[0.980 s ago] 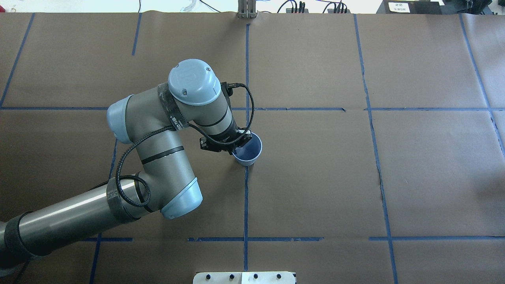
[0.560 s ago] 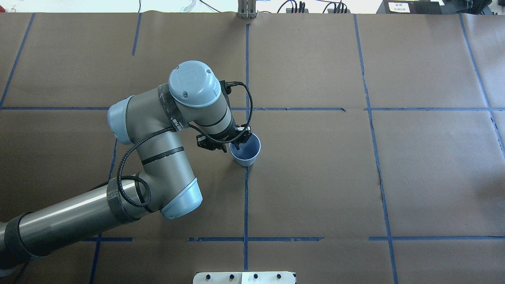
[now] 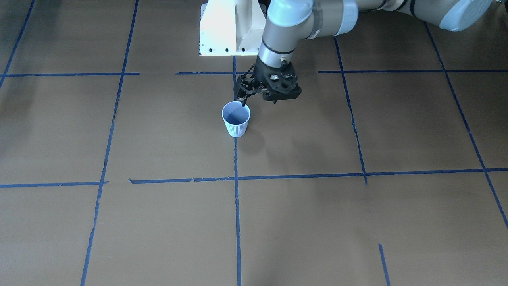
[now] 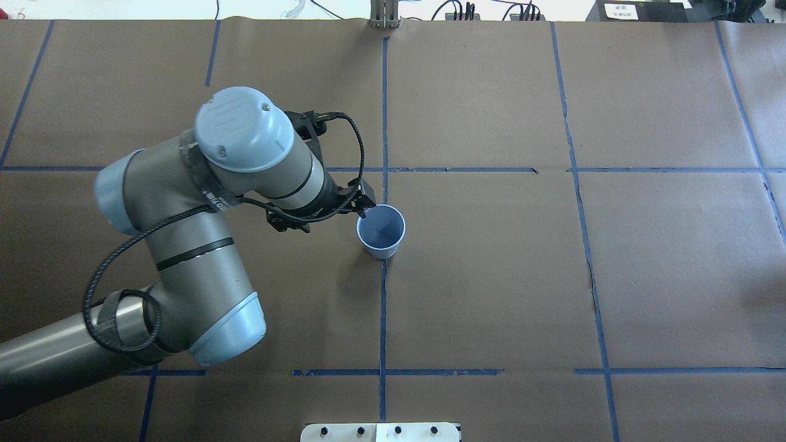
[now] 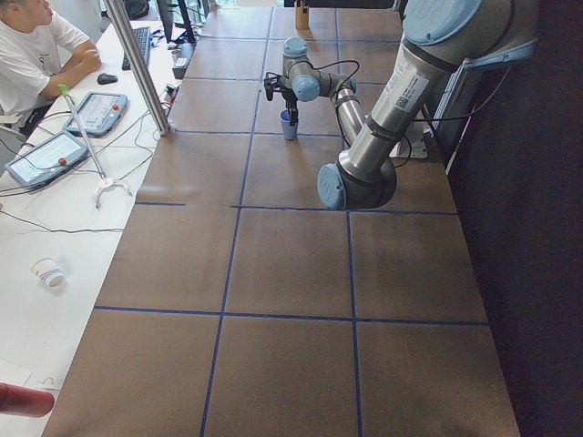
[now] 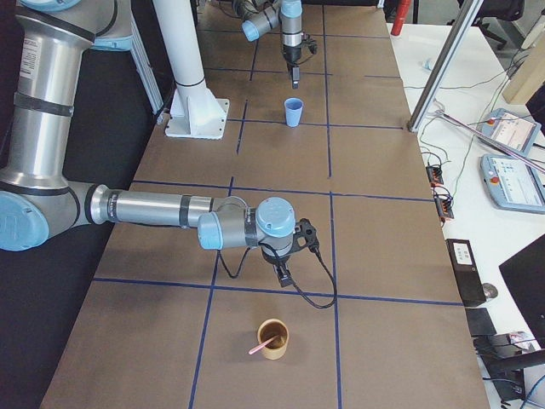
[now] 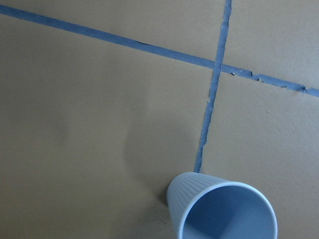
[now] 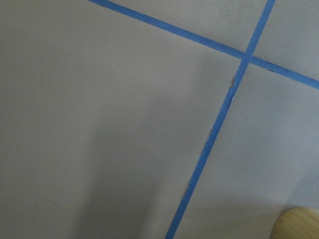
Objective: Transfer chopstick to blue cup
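Observation:
The pale blue ribbed cup [image 4: 381, 232] stands upright and empty on a tape line, also in the front view [image 3: 236, 118] and the left wrist view [image 7: 224, 209]. My left gripper [image 4: 322, 216] hangs just left of it with jaws spread and holds nothing. One fingertip [image 3: 242, 102] is beside the cup's rim. The pink chopstick [image 6: 258, 348] leans in a tan cup [image 6: 273, 338] at the table's right end. My right gripper [image 6: 283, 277] hovers close behind that cup. I cannot tell whether it is open or shut.
The white robot base [image 3: 230, 28] stands behind the blue cup. An operator [image 5: 36, 55] sits at a side table with teach pendants [image 5: 96, 111] and a metal pole [image 5: 137, 64]. The tan cup's rim [image 8: 299, 224] shows in the right wrist view.
My left arm has lifted and moved a little left. Its fingertip has come out of the blue cup, which stays upright in place.

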Controlling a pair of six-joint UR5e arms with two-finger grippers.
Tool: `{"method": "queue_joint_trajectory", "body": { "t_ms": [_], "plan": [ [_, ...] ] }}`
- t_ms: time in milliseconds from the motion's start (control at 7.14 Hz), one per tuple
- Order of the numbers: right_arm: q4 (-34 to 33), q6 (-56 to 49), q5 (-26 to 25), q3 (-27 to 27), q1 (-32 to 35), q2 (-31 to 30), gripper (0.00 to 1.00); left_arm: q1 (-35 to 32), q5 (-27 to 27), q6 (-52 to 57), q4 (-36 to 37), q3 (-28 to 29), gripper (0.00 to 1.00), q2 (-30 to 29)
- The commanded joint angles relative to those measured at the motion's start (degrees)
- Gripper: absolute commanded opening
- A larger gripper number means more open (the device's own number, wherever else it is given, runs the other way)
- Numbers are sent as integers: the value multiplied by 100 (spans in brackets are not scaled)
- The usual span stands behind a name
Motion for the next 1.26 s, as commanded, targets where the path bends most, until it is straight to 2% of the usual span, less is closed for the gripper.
{"method": "queue_joint_trajectory", "body": {
  "t_ms": [0, 280, 560, 840, 1120],
  "plan": [
    [-229, -939, -374, -245, 297, 132, 99, -292, 30, 643, 86, -457, 100, 551],
    [-905, -2625, -418, -676, 808, 483, 99, -372, 30, 762, 16, -492, 100, 728],
    [-1423, -3717, -681, -713, 1264, 485, 99, -381, 39, 710, 16, -580, 100, 754],
    [-1515, -4265, -1068, -957, 1485, 511, 99, -372, 39, 710, 16, -606, 100, 754],
    [-1453, -4740, -1332, -1527, 1495, 738, 98, -372, 39, 675, 24, -685, 100, 763]
  ]
}}
